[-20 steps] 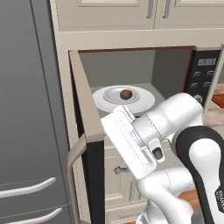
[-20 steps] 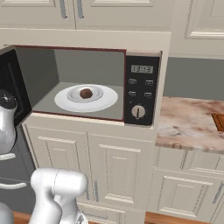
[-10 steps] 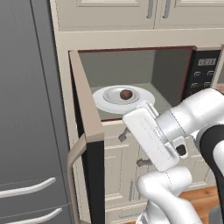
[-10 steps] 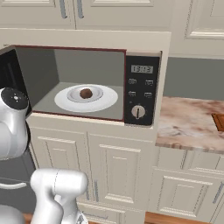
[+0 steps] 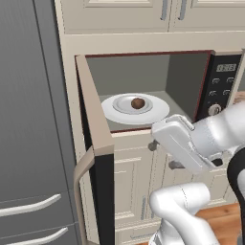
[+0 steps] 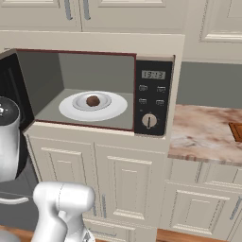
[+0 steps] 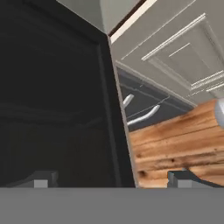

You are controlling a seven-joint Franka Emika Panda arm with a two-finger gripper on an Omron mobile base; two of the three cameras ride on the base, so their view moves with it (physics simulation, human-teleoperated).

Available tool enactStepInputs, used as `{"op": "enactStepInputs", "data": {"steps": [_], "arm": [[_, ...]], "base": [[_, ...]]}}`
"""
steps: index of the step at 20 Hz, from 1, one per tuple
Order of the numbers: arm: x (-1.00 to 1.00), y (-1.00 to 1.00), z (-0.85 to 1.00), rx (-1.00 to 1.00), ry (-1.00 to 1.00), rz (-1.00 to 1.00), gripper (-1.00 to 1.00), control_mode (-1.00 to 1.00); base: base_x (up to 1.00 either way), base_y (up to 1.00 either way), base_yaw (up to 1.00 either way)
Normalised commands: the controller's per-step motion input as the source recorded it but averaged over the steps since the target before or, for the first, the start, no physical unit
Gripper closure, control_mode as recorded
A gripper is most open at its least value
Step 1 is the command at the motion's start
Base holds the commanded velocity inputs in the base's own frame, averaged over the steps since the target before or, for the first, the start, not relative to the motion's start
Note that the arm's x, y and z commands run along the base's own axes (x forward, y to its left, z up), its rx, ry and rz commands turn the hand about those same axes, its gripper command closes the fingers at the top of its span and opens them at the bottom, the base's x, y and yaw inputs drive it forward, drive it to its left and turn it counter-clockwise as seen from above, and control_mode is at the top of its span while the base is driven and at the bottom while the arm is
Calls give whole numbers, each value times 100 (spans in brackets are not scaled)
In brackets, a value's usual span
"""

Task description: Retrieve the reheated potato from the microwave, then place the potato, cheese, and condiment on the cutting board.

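The microwave (image 5: 223, 87) (image 6: 153, 97) stands open, its door (image 5: 97, 134) swung out to the left. Inside, the small brown potato (image 5: 138, 103) (image 6: 93, 100) rests in the middle of a white plate (image 5: 158, 113) (image 6: 118, 107). My gripper (image 7: 111, 179) is open with nothing between its fingertips, which face the dark glass of the door (image 7: 52, 100) from close by. My white hand (image 5: 179, 143) hangs below the microwave's front edge, right of the door. A corner of the cutting board (image 6: 236, 131) lies on the marble counter (image 6: 203, 134). The cheese and condiment are out of view.
A tall grey fridge (image 5: 33, 119) stands left of the door. The door's handle (image 5: 83, 174) sticks out toward me. Cream cabinets (image 6: 118, 184) run under the microwave and counter. Wooden floor (image 7: 175, 144) lies below.
My hand has swung right, staying at about the same height. The potato and plate have not moved.
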Motion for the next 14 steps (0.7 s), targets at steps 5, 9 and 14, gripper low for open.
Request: {"op": "enactStepInputs", "data": {"steps": [5, 9, 14], "arm": [[16, -29, -1, -26, -51, 0, -100, -100], [37, -31, 1, -20, -31, -8, -100, -100], [42, -39, 9, -9, 0, -5, -100, -100]], "base": [[0, 0, 0], [0, 0, 0], [0, 0, 0]]}}
